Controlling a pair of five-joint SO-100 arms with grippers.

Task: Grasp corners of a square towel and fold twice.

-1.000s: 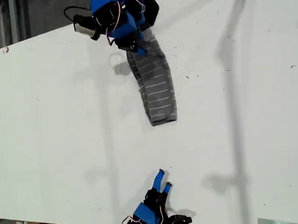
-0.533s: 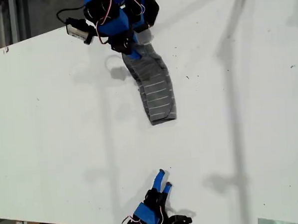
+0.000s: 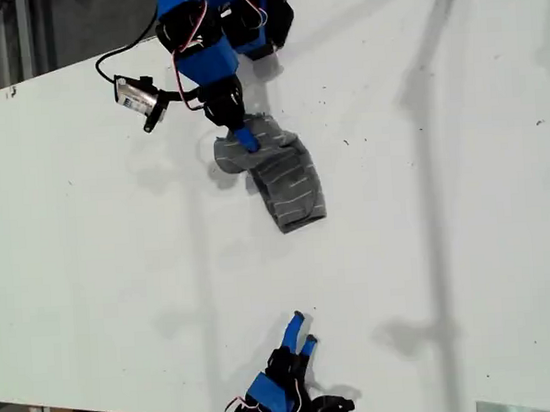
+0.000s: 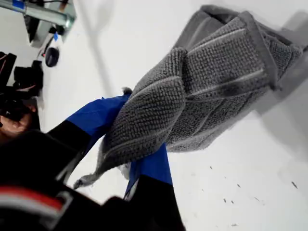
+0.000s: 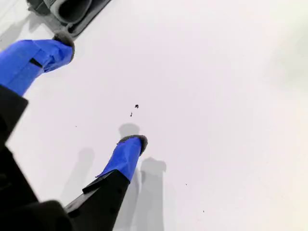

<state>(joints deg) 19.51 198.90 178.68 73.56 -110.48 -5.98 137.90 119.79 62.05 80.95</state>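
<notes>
Now my first gripper (image 3: 245,139) pinches one end of the towel (image 3: 282,173), lifting it bunched near the table's (image 3: 91,225) far edge in the exterior view; my second gripper (image 3: 301,332) waits well apart, jaws spread, holding nothing.

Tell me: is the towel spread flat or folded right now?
Folded and bunched. The towel lies as a narrow layered strip on the table, one end lifted and doubled over in my first gripper.
</notes>
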